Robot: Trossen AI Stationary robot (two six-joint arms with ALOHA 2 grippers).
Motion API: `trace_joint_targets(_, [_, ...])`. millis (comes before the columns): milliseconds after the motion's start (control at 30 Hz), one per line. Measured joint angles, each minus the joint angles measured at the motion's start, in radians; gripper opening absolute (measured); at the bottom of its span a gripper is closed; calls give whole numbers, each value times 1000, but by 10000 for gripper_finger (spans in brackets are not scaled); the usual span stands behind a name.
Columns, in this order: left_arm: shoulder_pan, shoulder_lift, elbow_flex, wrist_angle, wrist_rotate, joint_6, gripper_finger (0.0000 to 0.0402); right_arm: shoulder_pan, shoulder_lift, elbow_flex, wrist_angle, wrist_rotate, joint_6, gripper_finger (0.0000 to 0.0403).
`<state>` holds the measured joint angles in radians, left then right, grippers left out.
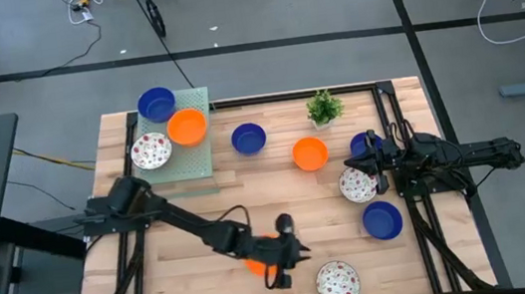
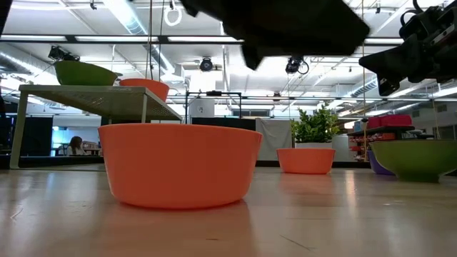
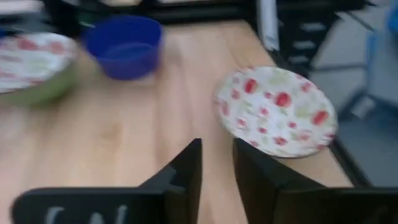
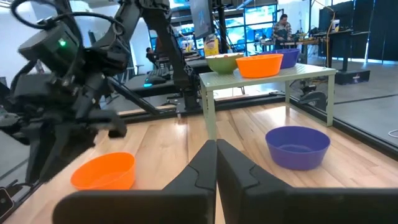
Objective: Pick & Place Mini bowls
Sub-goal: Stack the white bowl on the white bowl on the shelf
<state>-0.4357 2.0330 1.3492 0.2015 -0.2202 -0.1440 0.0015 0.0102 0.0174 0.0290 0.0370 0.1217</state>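
Note:
My left gripper [image 1: 299, 255] [image 3: 217, 163] hovers near the table's near edge, fingers a little apart and holding nothing. An orange mini bowl [image 1: 256, 263] [image 2: 178, 164] sits on the table just behind and below it. Ahead of it are a speckled bowl [image 1: 337, 281] [image 3: 277, 112], a blue bowl [image 1: 382, 220] [image 3: 124, 46] and another speckled bowl [image 1: 357, 183]. My right gripper [image 1: 350, 164] [image 4: 216, 152] waits shut at the right side, above that second speckled bowl.
A green rack [image 1: 195, 165] at the far left carries a blue [image 1: 156, 104], an orange [image 1: 187, 127] and a speckled bowl [image 1: 151, 151]. Loose on the table stand a blue bowl [image 1: 248, 138], an orange bowl [image 1: 309, 153] and a potted plant [image 1: 324, 107].

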Motion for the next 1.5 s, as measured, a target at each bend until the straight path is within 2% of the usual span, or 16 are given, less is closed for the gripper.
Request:
trace_joint_targets(167, [31,35,112,-193,173,41,159,0,0,0,0,-1,0,11])
trace_joint_targets(300, [19,36,140,-214,265,264,194,0,0,0,0,-1,0,11])
trace_joint_targets(400, [-10,36,138,-226,276,445,204,0,0,0,0,0,0,11])
trace_joint_targets(500, [-31,42,139,-214,284,547,205,0,0,0,0,0,0,11])
trace_joint_targets(600, [-38,56,137,-206,271,577,199,0,0,0,0,0,0,11])
trace_joint_targets(867, [-43,143,138,-18,279,587,193,0,0,0,0,0,0,11])
trace_joint_targets(1033, [-42,170,138,0,274,579,193,0,0,0,0,0,0,11])
trace_joint_targets(1133, [-56,170,137,-2,203,552,193,0,0,0,0,0,0,11])
trace_joint_targets(1267, [-86,119,138,-25,-89,379,192,0,0,0,0,0,0,11])
trace_joint_targets(1400, [-104,37,138,-138,-353,337,170,0,0,0,0,0,0,11])
trace_joint_targets(1500, [-105,-47,138,-239,-460,330,135,0,0,0,0,0,0,11])
